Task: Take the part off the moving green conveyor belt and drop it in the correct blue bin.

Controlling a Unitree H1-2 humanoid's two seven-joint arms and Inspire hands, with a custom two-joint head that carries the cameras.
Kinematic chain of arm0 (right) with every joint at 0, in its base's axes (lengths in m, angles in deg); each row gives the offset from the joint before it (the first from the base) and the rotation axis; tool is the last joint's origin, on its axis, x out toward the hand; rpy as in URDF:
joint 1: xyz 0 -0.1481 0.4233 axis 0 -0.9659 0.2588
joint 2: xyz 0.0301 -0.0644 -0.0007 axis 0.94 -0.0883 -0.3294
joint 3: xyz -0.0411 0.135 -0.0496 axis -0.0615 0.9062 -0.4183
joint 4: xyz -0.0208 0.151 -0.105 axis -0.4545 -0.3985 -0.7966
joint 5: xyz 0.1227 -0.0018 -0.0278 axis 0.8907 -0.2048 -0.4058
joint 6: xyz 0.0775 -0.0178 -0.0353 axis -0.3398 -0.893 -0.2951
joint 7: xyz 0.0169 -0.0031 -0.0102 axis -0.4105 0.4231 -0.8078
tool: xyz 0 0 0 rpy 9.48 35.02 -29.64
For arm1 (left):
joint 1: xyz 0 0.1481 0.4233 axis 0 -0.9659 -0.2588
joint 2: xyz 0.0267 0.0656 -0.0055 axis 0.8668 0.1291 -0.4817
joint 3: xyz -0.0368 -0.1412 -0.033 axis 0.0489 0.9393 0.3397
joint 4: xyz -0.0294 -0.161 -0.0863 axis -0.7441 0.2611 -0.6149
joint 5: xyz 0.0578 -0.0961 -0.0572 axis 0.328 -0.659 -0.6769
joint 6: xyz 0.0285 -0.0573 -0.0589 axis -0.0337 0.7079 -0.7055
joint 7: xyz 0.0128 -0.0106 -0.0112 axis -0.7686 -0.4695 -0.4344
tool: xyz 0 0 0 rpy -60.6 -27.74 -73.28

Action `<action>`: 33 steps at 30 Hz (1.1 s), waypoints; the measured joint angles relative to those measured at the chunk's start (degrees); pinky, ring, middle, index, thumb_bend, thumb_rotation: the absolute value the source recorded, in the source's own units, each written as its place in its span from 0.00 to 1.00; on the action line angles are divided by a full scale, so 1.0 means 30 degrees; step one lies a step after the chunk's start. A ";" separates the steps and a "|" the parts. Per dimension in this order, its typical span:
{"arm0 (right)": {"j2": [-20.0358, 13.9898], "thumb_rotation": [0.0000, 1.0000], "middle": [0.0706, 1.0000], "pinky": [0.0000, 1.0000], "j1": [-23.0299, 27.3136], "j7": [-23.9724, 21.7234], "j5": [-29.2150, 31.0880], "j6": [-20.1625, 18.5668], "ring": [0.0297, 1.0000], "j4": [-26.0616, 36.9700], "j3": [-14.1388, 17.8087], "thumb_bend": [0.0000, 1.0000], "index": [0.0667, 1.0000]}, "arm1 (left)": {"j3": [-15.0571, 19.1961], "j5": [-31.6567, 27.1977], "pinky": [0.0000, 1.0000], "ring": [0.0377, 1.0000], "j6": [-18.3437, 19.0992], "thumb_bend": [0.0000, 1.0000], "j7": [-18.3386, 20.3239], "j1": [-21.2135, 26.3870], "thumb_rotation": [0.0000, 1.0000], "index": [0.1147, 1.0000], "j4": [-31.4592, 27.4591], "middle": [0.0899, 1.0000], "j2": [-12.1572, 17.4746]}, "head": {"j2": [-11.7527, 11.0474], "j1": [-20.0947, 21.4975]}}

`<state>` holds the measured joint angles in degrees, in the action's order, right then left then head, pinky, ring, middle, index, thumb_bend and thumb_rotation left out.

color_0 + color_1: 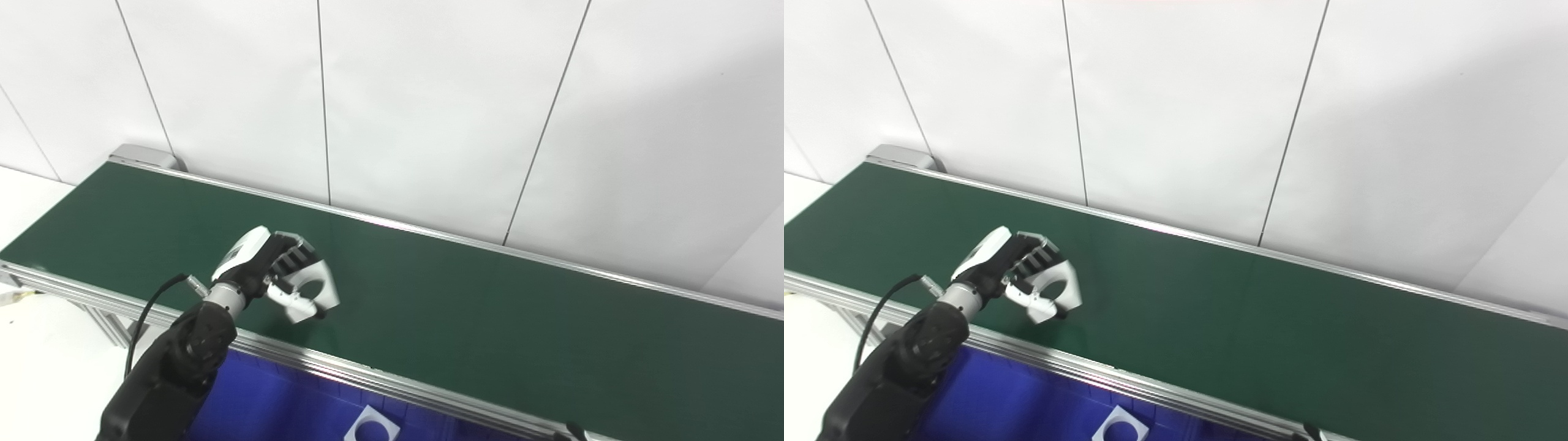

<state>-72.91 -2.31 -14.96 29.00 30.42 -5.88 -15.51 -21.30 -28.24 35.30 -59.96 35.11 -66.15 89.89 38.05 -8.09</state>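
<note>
The left hand (pixel 278 269) hangs over the near side of the green belt (pixel 490 318), its fingers (pixel 294 254) curled over the top of a white part (pixel 315 291) and the thumb pressing from below, so the part is pinched in the hand, apparently just clear of the belt surface. The right hand is only just in view at the bottom edge.

The part is a flat white plate with a round hole through it. It is held tilted, the hole facing roughly toward the camera and to the right, and its longer side seems to run from upper right down toward lower left, though the fingers hide one end.

The step in hand looks like carrying the part back to the blue bin (pixel 275 404), which sits just below the belt's near rail (pixel 367 373) and already holds a similar white plate (pixel 372 425). To do it well, the hand should keep the pinch firm, lift enough to clear the rail, and release only once the part is well over the bin.
</note>
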 measured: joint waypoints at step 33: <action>0.0711 0.45 0.80 0.77 -0.0647 -0.0083 -0.1005 -0.1238 0.79 0.2625 -0.0015 0.88 0.89 | -0.2613 -0.2543 0.39 0.41 -0.9213 0.50 0.1715 -0.5757 0.00 0.43 0.0331 0.45 -0.0681 | 0.3574 0.3751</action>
<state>-70.78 -4.25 -15.21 25.98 26.70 1.99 -15.55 -29.14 -35.87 7.66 -54.82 17.84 -65.16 87.85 48.78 3.16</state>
